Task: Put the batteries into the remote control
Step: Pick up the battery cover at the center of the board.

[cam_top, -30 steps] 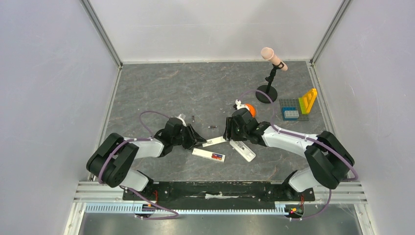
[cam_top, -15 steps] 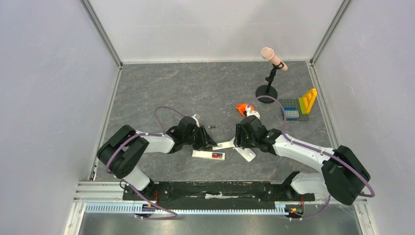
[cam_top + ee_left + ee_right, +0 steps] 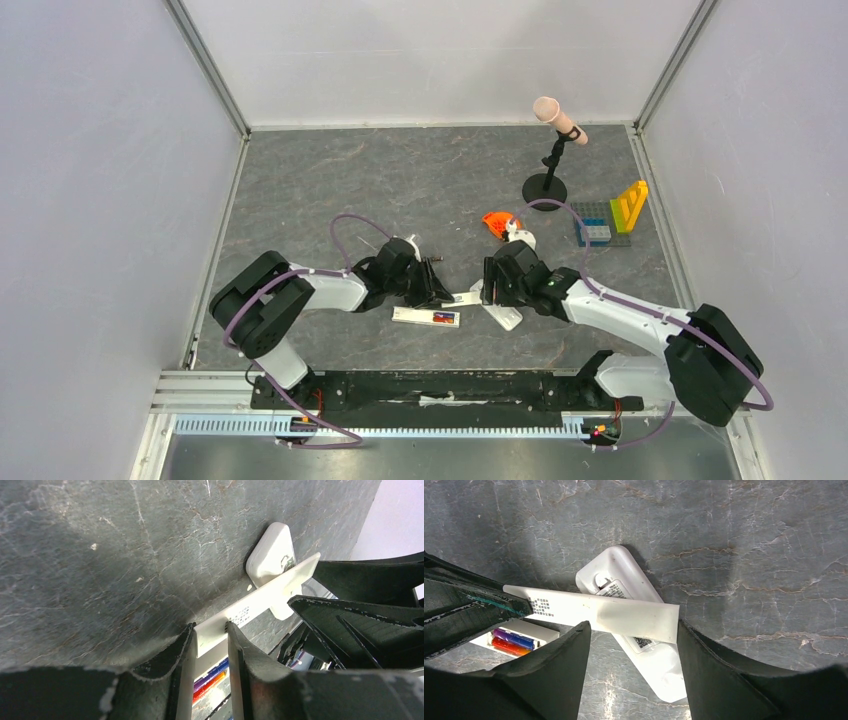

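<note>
The left gripper (image 3: 209, 627) is clamped on one end of a thin white strip (image 3: 270, 592), probably the battery cover, and holds it just beyond the battery end of the remote control (image 3: 546, 632). The remote control lies flat on the table (image 3: 749, 555). Two batteries (image 3: 514, 639), one purple and one orange-red, sit side by side in its recess. The right gripper (image 3: 631, 625) is released. Its jaws are wide and straddle the strip's free end, on the side of the remote control away from the left arm. A wider white block (image 3: 621, 572) lies under that free end, just past the remote control. The pinch covers only the strip's tip, so a push from the right fingers could twist it loose or swing it. The two grippers are close together beside the remote control, so a misjudged closing could make them collide. It could also drag the strip across the recess and knock the batteries out. The free end could snag on the block too.
</note>
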Motion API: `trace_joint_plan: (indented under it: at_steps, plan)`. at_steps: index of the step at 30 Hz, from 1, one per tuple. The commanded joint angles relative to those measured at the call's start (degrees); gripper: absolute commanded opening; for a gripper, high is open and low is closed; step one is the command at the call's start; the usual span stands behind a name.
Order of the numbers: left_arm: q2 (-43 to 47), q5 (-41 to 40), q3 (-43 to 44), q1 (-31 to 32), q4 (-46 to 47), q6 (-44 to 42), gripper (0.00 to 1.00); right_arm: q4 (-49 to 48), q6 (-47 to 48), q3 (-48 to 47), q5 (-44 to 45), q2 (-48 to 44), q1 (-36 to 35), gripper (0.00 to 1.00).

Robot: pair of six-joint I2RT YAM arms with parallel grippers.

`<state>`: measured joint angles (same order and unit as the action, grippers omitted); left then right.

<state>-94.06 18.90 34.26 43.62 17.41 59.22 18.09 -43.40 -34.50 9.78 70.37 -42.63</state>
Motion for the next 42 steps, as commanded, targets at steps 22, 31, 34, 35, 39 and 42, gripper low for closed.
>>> trace_joint_plan:
  at_steps: [22,31,34,35,39,42]
  plan:
    - [4.18,-0.4,-3.76,1.12,19.48,6.3,0.12,-6.08,-2.13,2.47,-4.24,-2.11,1.99,0.61]
    - [9.74,2.19,-1.93,1.03,18.37,5.15,0.02,-2.79,0.0,-1.05,-5.52,-7.8,2.46,0.82]
    - [14.39,4.79,-0.03,0.84,14.89,5.11,0.02,-1.32,1.48,-2.57,-8.72,-11.05,2.97,0.94]
    - [16.63,5.17,0.63,0.66,12.69,4.56,0.02,-1.29,1.85,-2.67,-9.58,-12.54,3.08,0.96]
    - [26.34,6.4,3.99,-0.05,-1.61,0.13,0.02,-0.8,2.36,-3.2,-14.18,-18.46,3.33,0.98]
    - [33.4,9.28,6.46,-1.71,-11.92,-3.63,0.02,-1.35,1.76,-4.17,-17.04,-23.15,3.37,0.98]
